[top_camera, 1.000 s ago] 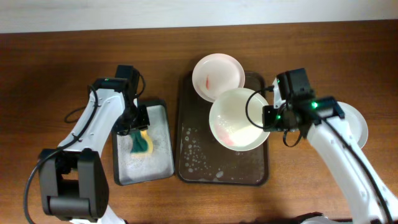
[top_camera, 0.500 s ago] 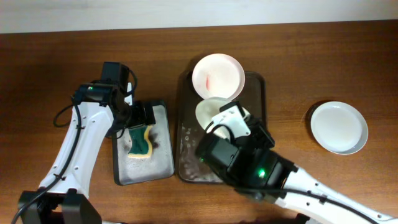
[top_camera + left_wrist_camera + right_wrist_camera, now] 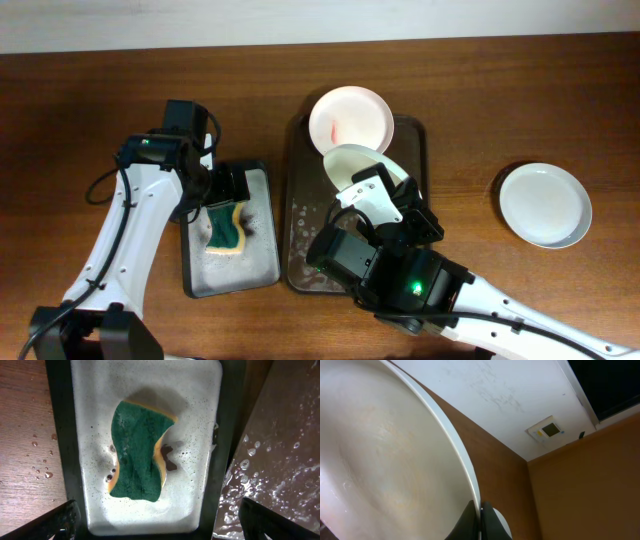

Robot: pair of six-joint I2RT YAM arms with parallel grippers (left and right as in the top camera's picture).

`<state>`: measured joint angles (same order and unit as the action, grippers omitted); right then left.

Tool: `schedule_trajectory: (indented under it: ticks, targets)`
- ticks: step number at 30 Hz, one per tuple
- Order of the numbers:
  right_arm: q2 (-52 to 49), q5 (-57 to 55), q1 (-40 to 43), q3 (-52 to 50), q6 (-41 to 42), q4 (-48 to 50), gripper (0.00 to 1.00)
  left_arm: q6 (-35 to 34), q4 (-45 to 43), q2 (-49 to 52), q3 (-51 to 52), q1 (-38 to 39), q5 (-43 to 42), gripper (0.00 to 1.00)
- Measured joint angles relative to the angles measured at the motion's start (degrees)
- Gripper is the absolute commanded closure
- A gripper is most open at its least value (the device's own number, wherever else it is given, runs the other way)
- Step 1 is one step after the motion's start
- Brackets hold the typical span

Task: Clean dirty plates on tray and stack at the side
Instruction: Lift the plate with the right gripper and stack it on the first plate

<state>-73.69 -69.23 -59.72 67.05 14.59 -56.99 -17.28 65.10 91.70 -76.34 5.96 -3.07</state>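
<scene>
Foam flecks across the brown tray in the middle of the overhead frame. Carries the first plate at its top edge, resting across the rim and reaching past it onto the table, red smear near the centre. Just below, over the tray's upper half, the second plate, tilted up steeply. Pinched at its thin rim by the right gripper, fingers drawn narrow on the edge at the bottom of the right wrist view. At far right, well apart from the tray, the third plate, flat on the wood. At left, just beside the brown tray, a grey tray wet with scattered drops. Holds a green-and-yellow sponge, green face up. Above it, the left gripper, spread wide, fingers clear of the sponge.
</scene>
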Motion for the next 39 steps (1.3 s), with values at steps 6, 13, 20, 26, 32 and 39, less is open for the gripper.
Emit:
schedule_trajectory:
  ticks: [6,13,20,26,32,39]
  targets:
    - [0.0,-0.2,0.0,0.0,0.0,0.0,0.96,0.0,0.0,0.0,0.0,0.0,0.0,0.01]
    - [0.0,-0.2,0.0,0.0,-0.1,-0.5,0.96,0.0,0.0,0.0,0.0,0.0,0.0,0.00]
    - [0.0,-0.2,0.0,0.0,-2.1,3.2,0.96,0.0,0.0,0.0,0.0,0.0,0.0,0.00]
    - [0.0,-1.1,0.4,-0.1,-2.1,0.3,0.96,0.0,0.1,0.0,0.0,0.0,0.0,0.00]
    - [0.0,0.1,1.7,-0.1,-2.2,1.5,0.96,0.0,0.0,0.0,0.0,0.0,0.0,0.00]
    - [0.0,6.4,2.4,-0.1,-1.6,1.6,0.96,0.0,0.0,0.0,0.0,0.0,0.0,0.01]
